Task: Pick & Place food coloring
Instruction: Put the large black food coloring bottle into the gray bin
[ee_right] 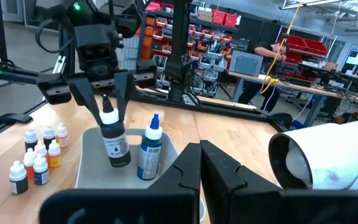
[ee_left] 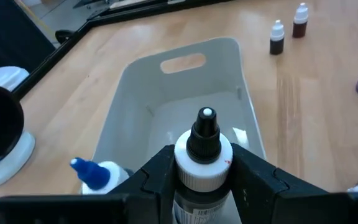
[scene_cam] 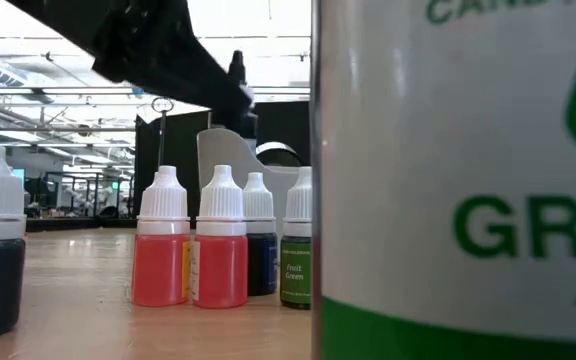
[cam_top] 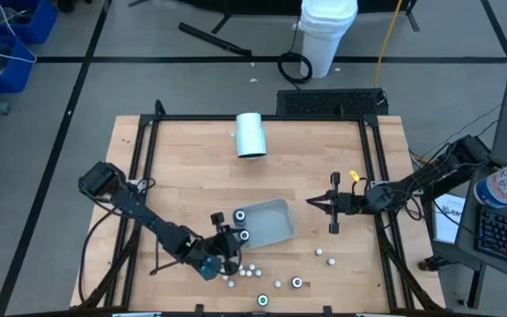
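Note:
The food coloring is a scatter of tiny bottles. Several stand near the table's front edge (cam_top: 243, 273), and the low view shows red ones (scene_cam: 190, 255). My left gripper (cam_top: 234, 238) is shut on a black-tipped, white-collared bottle (ee_right: 114, 140) over the left end of the grey tray (cam_top: 271, 220). A blue-tipped bottle (ee_right: 149, 148) stands beside it at that end. My right gripper (cam_top: 313, 202) hangs shut and empty to the right of the tray. My left gripper pinches the bottle between its two fingers at the white collar (ee_left: 188, 177) just below the black tip. The fingers (ee_right: 86, 99) slant down from the table's left. The bottle stands nearly upright, tip up, over the tray's left end. Whether its base touches the tray I cannot tell.
A large white cylinder (cam_top: 251, 135) lies on its side at the far middle of the table. Another ring-topped bottle (cam_top: 216, 217) stands in front of the tray. Loose small bottles (cam_top: 326, 256) sit to the tray's front right. A large green-labelled bottle (scene_cam: 458, 180) fills the low view's right.

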### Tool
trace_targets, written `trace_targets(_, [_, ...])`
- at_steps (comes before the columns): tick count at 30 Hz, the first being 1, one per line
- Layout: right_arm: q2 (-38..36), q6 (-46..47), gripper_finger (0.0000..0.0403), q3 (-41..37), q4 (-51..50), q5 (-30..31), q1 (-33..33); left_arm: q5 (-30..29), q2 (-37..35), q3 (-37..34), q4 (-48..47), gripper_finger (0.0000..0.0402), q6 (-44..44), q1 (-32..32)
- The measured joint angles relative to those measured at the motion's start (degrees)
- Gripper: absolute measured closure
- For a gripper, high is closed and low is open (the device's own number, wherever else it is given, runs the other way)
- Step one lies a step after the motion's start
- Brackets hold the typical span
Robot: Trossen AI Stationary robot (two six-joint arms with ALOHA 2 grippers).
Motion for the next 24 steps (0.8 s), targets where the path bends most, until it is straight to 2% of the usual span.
trace_targets(11, [0.0, -0.13, 0.0403, 0.0, -0.02, 0.0, -0.02, 0.18, 0.0, -6.05, 9.66, 0.027, -0.74, -0.02])
trace_targets(24, [0.0, -0.17, 0.0403, 0.0, 0.0, 0.0, -0.02, 1.12, 0.0, -7.03, 9.92, 0.0262, -1.07, 0.0])
